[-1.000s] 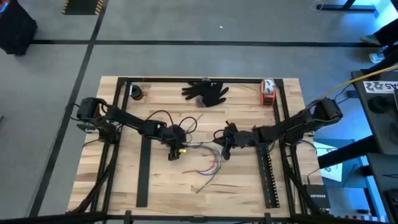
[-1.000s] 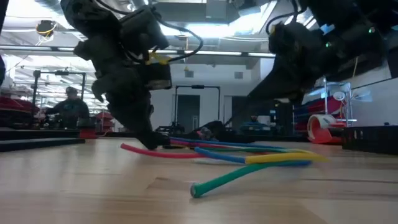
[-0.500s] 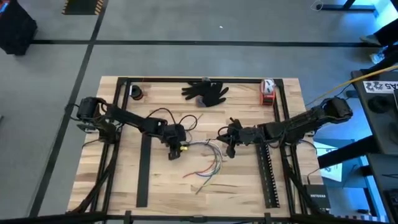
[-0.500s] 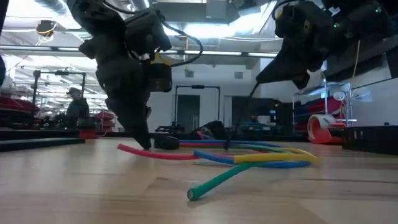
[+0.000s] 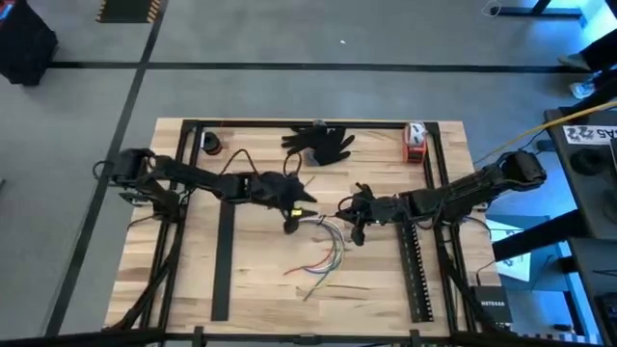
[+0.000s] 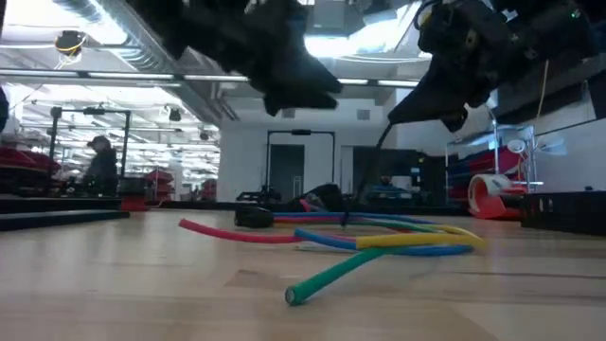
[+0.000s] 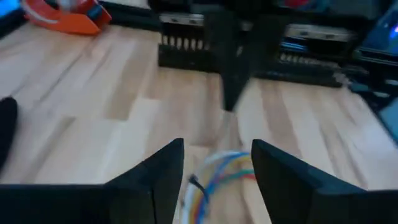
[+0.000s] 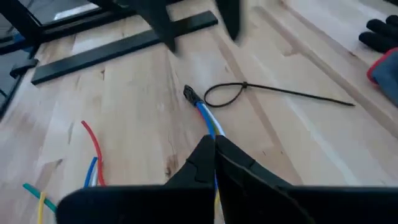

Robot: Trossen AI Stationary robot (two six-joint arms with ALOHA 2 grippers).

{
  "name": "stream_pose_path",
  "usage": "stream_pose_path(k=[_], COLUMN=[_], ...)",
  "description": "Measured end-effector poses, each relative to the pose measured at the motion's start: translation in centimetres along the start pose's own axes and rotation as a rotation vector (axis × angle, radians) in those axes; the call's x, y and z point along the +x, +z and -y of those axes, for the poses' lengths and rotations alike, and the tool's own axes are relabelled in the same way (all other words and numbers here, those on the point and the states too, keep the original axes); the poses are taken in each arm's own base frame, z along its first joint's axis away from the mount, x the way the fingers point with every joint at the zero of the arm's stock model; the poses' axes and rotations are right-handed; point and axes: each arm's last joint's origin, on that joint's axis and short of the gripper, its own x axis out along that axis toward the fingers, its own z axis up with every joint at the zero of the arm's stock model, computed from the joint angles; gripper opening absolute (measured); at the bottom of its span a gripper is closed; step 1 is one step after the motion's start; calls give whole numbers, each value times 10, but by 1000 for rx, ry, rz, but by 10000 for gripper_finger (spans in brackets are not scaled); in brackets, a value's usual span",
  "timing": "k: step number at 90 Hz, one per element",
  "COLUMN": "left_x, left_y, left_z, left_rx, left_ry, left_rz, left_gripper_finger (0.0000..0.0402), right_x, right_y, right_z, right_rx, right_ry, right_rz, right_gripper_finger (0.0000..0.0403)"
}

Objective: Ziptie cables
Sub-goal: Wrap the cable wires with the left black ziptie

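Cables [image 5: 326,246] fanned on the table [image 5: 193,289] mid-centre, one end gathered near the two end effectors, free ends splayed toward the table's near edge. Right end effector [image 5: 355,231] closed above the cables, holding a thin black zip tie tail, fingers pressed together in the right wrist view with blue and yellow strands running below them [image 8: 211,127]. Left end effector [image 5: 292,220] just beside the gathered end on its left, raised off the table in the low view [image 6: 284,85], fingers [image 7: 155,180] spread apart, gripping nothing; cable bundle visible below the gap in the left wrist view [image 7: 214,177]. Cable count from the low view: red [image 6: 227,232], blue [image 6: 331,240], yellow [image 6: 426,240], green [image 6: 331,275], so four distinct colours; any further strands cannot be told apart. Another black zip tie [image 8: 249,90] looped at one end, lying on the table just beyond the bundle tip, touching or not cannot be told. Two black gloves [image 5: 318,142] at the far edge of the table. One red-and-white tape roll [image 5: 415,143] at the far right corner. Two black bars: a plain one on the left [image 5: 222,260], a slotted one on the right [image 5: 416,275]. One small dark round item [image 5: 212,145] at the far left corner. One person [image 6: 99,166] in the room behind.
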Motion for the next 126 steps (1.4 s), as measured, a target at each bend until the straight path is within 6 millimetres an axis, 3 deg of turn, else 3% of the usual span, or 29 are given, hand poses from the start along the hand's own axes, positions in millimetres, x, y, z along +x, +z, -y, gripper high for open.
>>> stream_pose_path(k=[26,57,85,126], left_x=[33,51,65,65], left_y=[-29,-47,-65,-64], left_z=[-20,-22,-39,-39], left_rx=[45,112,66,90], left_ry=[-72,-138,-80,-120], left_rz=[-37,-32,-35,-19], left_gripper_finger=[184,184,183,94], right_x=[0,3,3,3], right_y=[-1,5,5,5], right_z=[1,10,11,11], right_rx=[-6,29,34,37], right_ry=[-15,-26,-17,-8], right_rz=[-11,8,9,10], right_gripper_finger=[0,0,0,0])
